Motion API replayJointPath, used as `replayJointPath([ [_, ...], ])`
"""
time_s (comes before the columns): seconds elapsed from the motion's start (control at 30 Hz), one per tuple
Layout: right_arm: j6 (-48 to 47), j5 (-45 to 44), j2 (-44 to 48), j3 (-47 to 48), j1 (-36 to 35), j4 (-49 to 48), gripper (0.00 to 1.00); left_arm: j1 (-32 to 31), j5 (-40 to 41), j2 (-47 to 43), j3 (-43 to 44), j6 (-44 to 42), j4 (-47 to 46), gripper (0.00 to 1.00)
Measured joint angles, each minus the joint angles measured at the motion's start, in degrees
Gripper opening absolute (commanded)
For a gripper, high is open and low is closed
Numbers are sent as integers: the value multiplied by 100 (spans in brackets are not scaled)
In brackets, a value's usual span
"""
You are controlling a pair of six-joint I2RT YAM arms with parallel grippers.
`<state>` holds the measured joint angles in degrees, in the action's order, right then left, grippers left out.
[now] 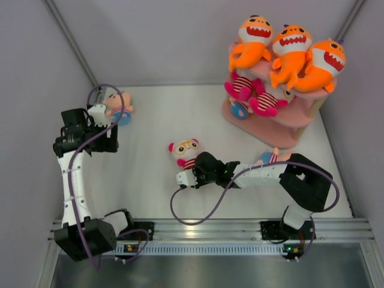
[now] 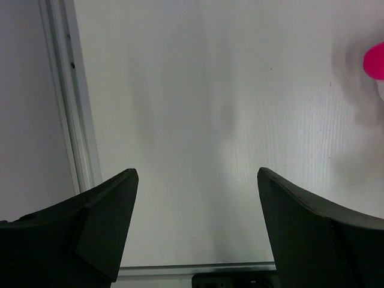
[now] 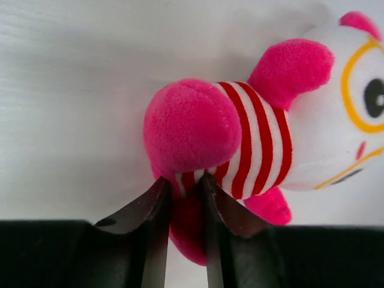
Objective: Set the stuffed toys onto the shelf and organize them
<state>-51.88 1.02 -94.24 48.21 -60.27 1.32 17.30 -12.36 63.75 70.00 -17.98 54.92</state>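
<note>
The pink shelf (image 1: pixel 282 137) stands at the back right. Three orange sharks (image 1: pixel 291 48) lie on its top board, two striped dolls (image 1: pixel 258 96) on the middle board, and a blue toy (image 1: pixel 240 110) lower down. A white-faced doll in red-striped clothes (image 1: pixel 186 151) lies mid-table. My right gripper (image 1: pixel 193 170) is shut on its lower body, and the right wrist view shows the gripper (image 3: pixel 185 179) pinching the doll (image 3: pixel 252 138) between its legs. A pink-faced doll with a blue body (image 1: pixel 119 108) lies at the far left. My left gripper (image 1: pixel 107 143) is beside it, and the left wrist view shows the gripper (image 2: pixel 197 171) open and empty.
Another small toy (image 1: pixel 268 158) lies partly hidden behind the right arm, in front of the shelf. Grey walls close in the left, back and right sides. A metal rail (image 1: pixel 210 228) runs along the near edge. A pink blur (image 2: pixel 375 60) shows at the left wrist view's right edge.
</note>
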Motion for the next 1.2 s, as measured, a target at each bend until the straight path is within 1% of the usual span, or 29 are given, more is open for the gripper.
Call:
replayJointPath([
  [0.03,35,-74,-103,118,9,-11,11,0,0,33,0,0,-2,86],
  [0.13,197,-140,-278,452,17,2,0,0,2,94,0,0,0,86],
  [0.37,702,-46,-219,942,17,533,0,0,-2,140,-15,-22,0,86],
  [0.5,1064,-118,225,1108,17,1165,0,0,-2,149,-17,-33,0,86],
  [0.6,1318,-372,584,1502,17,2035,0,-2,-22,157,-17,-46,0,86],
  [0.67,1449,-540,791,1945,17,2833,0,-2,-44,179,-17,-50,-2,86],
  [0.83,1829,-1069,988,3652,17,5233,0,-11,-136,271,-17,-63,0,86],
  [0.9,2013,-1305,1045,4153,17,5941,0,-11,-170,278,-15,-66,0,86],
  [0.97,2190,-1530,1165,4419,17,6454,0,-11,-195,278,-15,-66,0,86],
  [1.07,2483,-1805,1434,4487,22,6990,0,-11,-232,278,-15,-83,0,86],
  [1.2,2806,-2284,1672,4461,83,7326,0,-11,-267,278,-15,-120,0,86],
])
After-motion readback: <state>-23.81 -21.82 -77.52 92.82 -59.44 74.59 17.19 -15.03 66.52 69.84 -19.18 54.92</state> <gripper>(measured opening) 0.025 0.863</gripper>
